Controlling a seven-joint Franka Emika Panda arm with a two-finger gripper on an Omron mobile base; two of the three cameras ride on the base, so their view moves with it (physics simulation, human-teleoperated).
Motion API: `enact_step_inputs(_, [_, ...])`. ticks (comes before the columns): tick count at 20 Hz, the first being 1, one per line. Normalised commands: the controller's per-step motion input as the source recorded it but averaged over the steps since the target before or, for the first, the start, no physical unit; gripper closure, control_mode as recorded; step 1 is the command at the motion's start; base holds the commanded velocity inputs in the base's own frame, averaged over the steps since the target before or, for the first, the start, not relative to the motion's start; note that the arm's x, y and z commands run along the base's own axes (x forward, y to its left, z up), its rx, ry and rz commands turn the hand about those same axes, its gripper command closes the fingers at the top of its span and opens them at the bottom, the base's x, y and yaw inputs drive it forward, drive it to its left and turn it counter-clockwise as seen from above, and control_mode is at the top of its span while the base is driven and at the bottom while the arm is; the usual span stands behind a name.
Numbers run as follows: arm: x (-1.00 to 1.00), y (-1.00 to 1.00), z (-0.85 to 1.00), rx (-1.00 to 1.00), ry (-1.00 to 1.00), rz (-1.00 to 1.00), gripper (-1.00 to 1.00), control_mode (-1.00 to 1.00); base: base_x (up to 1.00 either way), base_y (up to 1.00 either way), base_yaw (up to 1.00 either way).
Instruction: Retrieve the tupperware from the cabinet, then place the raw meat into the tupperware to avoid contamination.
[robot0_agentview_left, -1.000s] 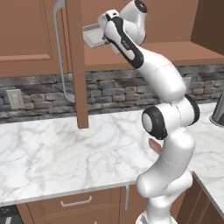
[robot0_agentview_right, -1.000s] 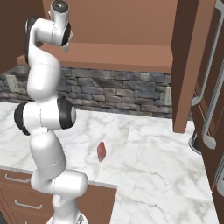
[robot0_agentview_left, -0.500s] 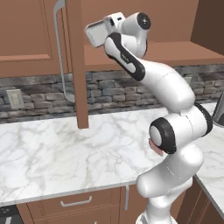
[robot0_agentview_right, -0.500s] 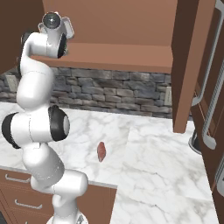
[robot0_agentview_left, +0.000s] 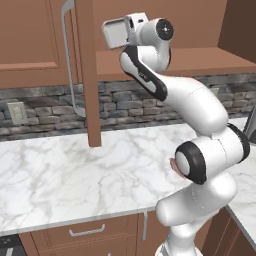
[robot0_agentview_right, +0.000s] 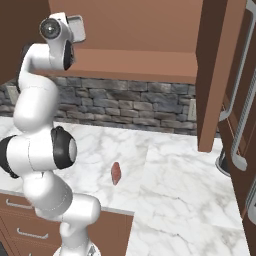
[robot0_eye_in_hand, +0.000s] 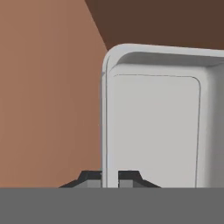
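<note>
The small shallow translucent whitish plastic tupperware (robot0_eye_in_hand: 153, 118) is pinched by its rim wall between the closed tips of the white arm's two-finger gripper (robot0_eye_in_hand: 110, 178), held high in front of the open reddish-brown wooden wall cabinet (robot0_agentview_left: 200, 20). It should be kept firmly clamped and level, swung clear of the open cabinet door (robot0_agentview_left: 85, 75), and lowered to the white marble counter (robot0_agentview_right: 170, 180) beside the small red-pink raw meat slab (robot0_agentview_right: 116, 173).

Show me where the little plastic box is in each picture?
Left base view: the tupperware is at the top, left of the middle, on the end of the arm.
Right base view: top left, beside the arm's round joint.
Hand view: big, right of the middle, its rim pinched by the fingers.
Shared landmark: the cabinet door.
</note>
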Motion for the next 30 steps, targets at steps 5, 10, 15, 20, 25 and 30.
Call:
enact_step_inputs(5, [-0.48, -0.13, 0.19, 0.06, 0.01, -0.10, 1.00, -1.00, 0.00, 0.00, 0.00])
enact_step_inputs(10, [-0.60, -0.19, 0.14, 0.04, 0.00, -0.09, 1.00, -1.00, 0.00, 0.00, 0.00])
enact_step_inputs(15, [-0.67, -0.16, 0.06, 0.03, 0.00, -0.08, 1.00, -1.00, 0.00, 0.00, 0.00])
enact_step_inputs(20, [-0.78, -0.17, -0.03, 0.05, -0.01, -0.09, 1.00, -1.00, 0.00, 0.00, 0.00])
enact_step_inputs(25, [-0.98, -0.25, -0.06, 0.05, -0.03, -0.10, 1.00, -1.00, 0.00, 0.00, 0.00])
enact_step_inputs(30, [-0.94, -0.26, -0.04, 0.06, 0.01, -0.09, 1.00, -1.00, 0.00, 0.00, 0.00])
